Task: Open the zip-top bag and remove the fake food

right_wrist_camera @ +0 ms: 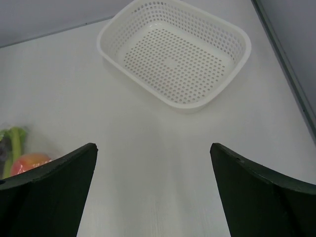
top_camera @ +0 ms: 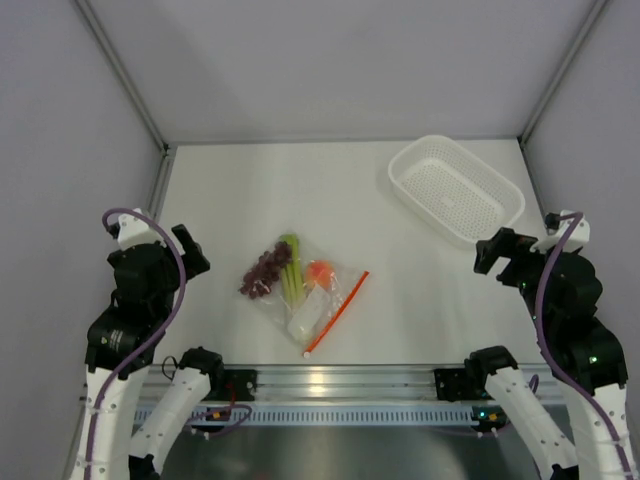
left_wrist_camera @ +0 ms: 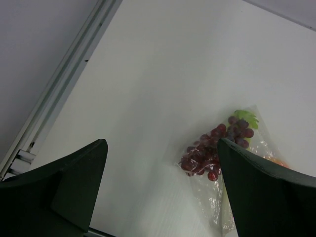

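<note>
just a plain white table, grey walls left, right and far, silver corner posts, aluminium rail along the near edge

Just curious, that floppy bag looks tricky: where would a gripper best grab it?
Probably the orange-red zipper strip, from above on the right: the zip-top bag lies flat, and that edge is clear of the grapes bulging at its left.

White table carried the zip-top bag of fake food mid-near, white perforated basket at far right.
</note>
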Tool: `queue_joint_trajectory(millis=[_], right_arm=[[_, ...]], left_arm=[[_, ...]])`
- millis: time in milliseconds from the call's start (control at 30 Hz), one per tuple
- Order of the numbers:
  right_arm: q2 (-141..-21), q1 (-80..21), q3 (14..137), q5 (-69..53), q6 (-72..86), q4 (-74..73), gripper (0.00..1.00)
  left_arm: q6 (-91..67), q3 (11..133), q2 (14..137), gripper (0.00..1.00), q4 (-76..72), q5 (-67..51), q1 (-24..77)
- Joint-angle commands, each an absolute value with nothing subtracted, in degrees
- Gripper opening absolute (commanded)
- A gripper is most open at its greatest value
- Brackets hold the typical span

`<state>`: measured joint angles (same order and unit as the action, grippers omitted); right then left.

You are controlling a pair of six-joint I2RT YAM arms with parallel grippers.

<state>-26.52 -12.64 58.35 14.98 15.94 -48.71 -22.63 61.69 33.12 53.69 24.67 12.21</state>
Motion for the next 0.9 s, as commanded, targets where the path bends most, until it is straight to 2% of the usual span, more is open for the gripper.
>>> queue_joint_trajectory(millis=[0, 200, 367, 467, 600, 700, 867], right_arm=[[-25.40, -12.48, 57.13, 13.10, 18.44, -45.26, 0.99], [-24.70, -12.48, 53.53, 3.97, 19.86, -41.31, 1.00], [-25.48, -12.48, 50.80, 1.14, 20.74, -39.03, 0.99], [-26.36, -12.48, 50.28, 0.35, 20.04, -39.02, 0.99], [-26.63, -12.48, 49.22, 0.35, 19.34, -38.94, 0.99], [-26.72, -12.48, 49.39, 0.26, 18.72, -39.37, 0.99], [-26.46, -12.48, 50.45, 2.80, 17.05, -40.87, 0.99]], left_arm=[[-23.47, 62.49, 33.74, 0.99, 52.29, 27.51, 12.39], [-24.87, 64.07, 40.68, 0.99, 52.29, 25.32, 12.39], [-27.15, 64.95, 50.60, 0.99, 51.94, 20.57, 12.39], [-28.91, 65.39, 54.65, 0.97, 51.77, 22.84, 14.93], [-31.98, 65.83, 59.40, 0.96, 52.03, 32.15, 25.37], [-35.15, 65.92, 63.88, 0.96, 52.29, 37.52, 37.83], [-40.07, 66.35, 72.15, 0.92, 52.38, 44.80, 49.55]])
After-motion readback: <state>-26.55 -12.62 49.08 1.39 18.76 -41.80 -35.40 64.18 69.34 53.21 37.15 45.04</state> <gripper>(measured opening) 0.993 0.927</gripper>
